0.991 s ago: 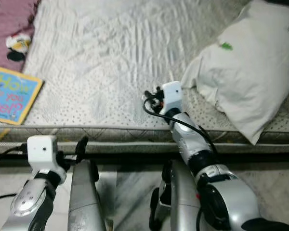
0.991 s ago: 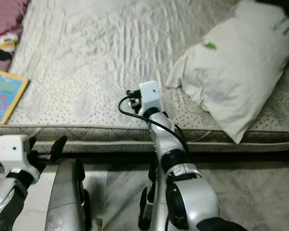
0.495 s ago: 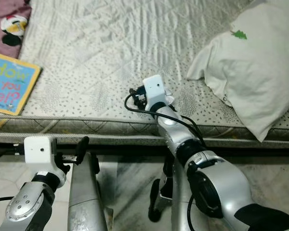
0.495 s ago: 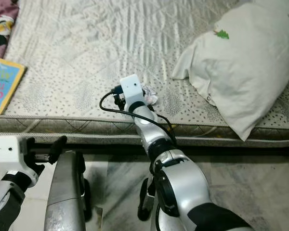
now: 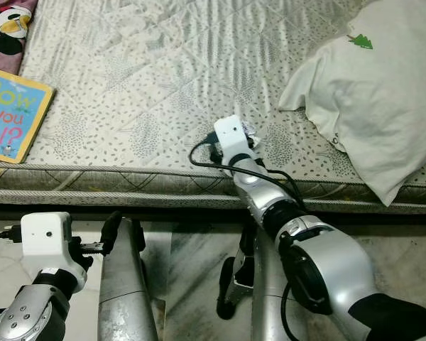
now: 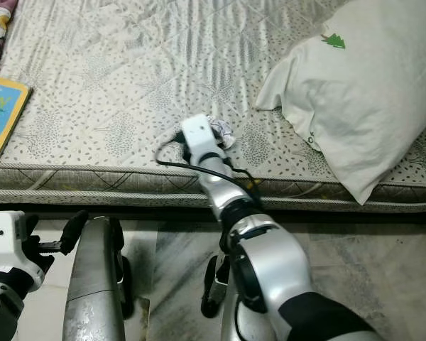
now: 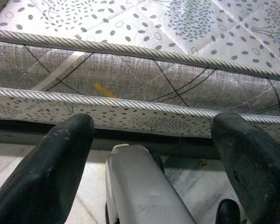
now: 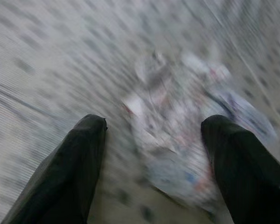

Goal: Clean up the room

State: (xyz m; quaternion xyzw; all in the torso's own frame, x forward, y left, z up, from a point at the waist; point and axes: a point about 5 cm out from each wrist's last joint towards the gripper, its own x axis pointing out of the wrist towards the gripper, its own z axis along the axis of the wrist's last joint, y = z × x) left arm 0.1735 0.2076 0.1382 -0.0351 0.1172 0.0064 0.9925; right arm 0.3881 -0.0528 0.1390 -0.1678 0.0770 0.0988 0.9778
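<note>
A: Right tool (image 8: 149, 154)?
B: Fingers spread, straddling the crumpled wrapper (image 8: 186, 140) — frame centre, on the bed (image 5: 128, 85) near its front edge. Pickup step.
A: Next?
B: Lower, then pinch. Left tool (image 7: 149, 154) spread too — idle, low.

This is a bedroom in a home. A low bed (image 5: 128, 85) with a quilted, leaf-printed mattress takes up most of the head views, its piped edge sitting close to a pale marble-like tiled floor (image 6: 369, 270). A plump white pillow (image 5: 373, 106) lies on the mattress at the right. At the left, a bright children's picture book (image 5: 11, 114) rests beside a maroon blanket (image 5: 3, 18) with a cartoon penguin print.
</note>
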